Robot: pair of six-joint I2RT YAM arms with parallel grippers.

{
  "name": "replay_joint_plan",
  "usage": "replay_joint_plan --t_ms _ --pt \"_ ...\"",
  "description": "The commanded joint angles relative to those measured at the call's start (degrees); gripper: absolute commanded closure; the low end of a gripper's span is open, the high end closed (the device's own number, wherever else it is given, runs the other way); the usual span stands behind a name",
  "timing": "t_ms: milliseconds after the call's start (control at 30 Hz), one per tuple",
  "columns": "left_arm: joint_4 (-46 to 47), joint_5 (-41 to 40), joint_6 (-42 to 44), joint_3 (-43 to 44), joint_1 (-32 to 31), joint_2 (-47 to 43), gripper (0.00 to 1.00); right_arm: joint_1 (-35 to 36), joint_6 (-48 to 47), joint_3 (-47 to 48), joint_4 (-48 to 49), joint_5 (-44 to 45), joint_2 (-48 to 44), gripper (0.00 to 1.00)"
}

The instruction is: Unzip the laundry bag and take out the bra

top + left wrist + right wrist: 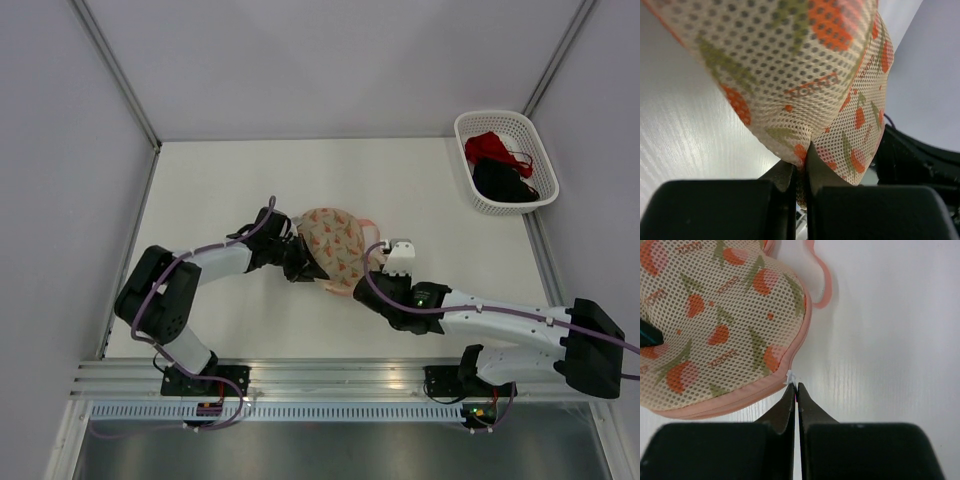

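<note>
The laundry bag (335, 248) lies mid-table, beige mesh with orange and green print and a pink edge. It looks closed, and the bra is hidden. My left gripper (303, 266) is shut on a fold of the bag's mesh at its left edge; the left wrist view shows the fabric (805, 75) pinched between my fingers (785, 175). My right gripper (374, 262) is at the bag's right edge, shut on a small white zip pull (791, 377) at the pink rim of the bag (715, 330).
A white lattice basket (484, 121) stands at the back right, holding a red garment (490, 147) and a black garment (500, 183). A pink loop (822, 277) lies on the table beside the bag. White walls surround the table.
</note>
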Motion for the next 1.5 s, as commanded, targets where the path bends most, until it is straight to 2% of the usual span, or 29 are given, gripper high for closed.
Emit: replay_joint_plan --t_ms 0,167,233,300,333,400,433,500,600,633,800,833,967,1067,1133,1267,1300,1467 --pt "-6.18 1.34 15.96 0.91 1.49 -3.77 0.98 -3.68 -3.44 -1.50 -7.30 1.78 -3.35 0.99" --pt "-9.52 8.54 24.13 3.72 1.58 -1.68 0.98 -4.83 -4.94 -1.24 -7.91 0.20 -4.94 1.00" --pt "-11.11 10.22 26.16 5.30 1.58 -0.44 0.93 -4.92 -5.56 -1.15 -7.73 -0.59 -4.94 1.00" --pt "-13.91 7.70 28.79 7.85 1.58 0.27 0.68 -5.01 -6.26 -1.06 -7.21 -1.91 -4.76 1.00" --pt "-15.58 4.98 29.50 8.90 1.58 0.27 0.45 -4.92 -6.44 -1.06 -7.03 -2.35 -4.68 1.00" --pt "-19.35 -3.60 29.24 11.45 1.58 -0.87 0.28 -5.01 -6.96 -1.15 -6.33 -3.58 -4.68 1.00" --pt "-20.16 -6.01 28.29 11.98 1.58 -1.57 0.01 -4.92 -7.23 -1.24 -5.89 -3.85 -4.41 1.00" --pt "-21.91 -13.37 26.62 12.34 1.58 -5.07 0.00 -5.01 -7.84 -1.32 -4.75 -5.07 -4.06 1.00" --pt "-25.69 -23.22 19.78 11.21 1.58 -11.82 0.00 -4.92 -8.98 -1.41 -2.03 -7.18 -1.96 1.00" --pt "-26.05 -24.13 18.19 10.42 1.58 -14.04 0.00 -4.92 -9.25 -1.41 -1.41 -7.88 -1.26 1.00" --pt "-25.97 -20.45 7.90 -1.79 1.31 -29.67 0.00 -4.92 -13.02 -0.80 7.98 -17.80 4.45 1.00" --pt "-25.71 -19.84 4.23 -6.07 1.31 -35.88 0.00 -4.92 -14.86 -1.41 14.00 -25.39 5.25 1.00" --pt "-24.22 -14.84 -4.93 -15.50 1.31 -50.04 0.00 -4.92 -15.23 -2.91 32.05 -43.78 9.64 1.00" --pt "-23.60 -12.28 -11.17 -20.34 1.31 -58.23 0.00 -4.13 -14.70 -1.24 41.12 -50.14 13.86 1.00" --pt "-23.16 -13.32 -13.90 -22.36 1.31 -61.94 0.00 -3.78 -14.26 0.60 45.51 -53.57 17.02 0.99" --pt "-18.17 -13.60 -16.63 -25.62 1.31 -63.37 0.00 -3.42 -14.35 4.65 47.11 -55.88 21.68 1.00" --pt "-14.40 -12.98 -17.77 -26.41 1.31 -62.15 0.00 -3.25 -14.43 5.61 47.20 -56.14 22.65 0.99" --pt "-13.49 -14.37 -17.95 -27.38 1.31 -55.03 0.01 -2.81 -14.44 5.97 48.17 -55.44 23.10 0.99"
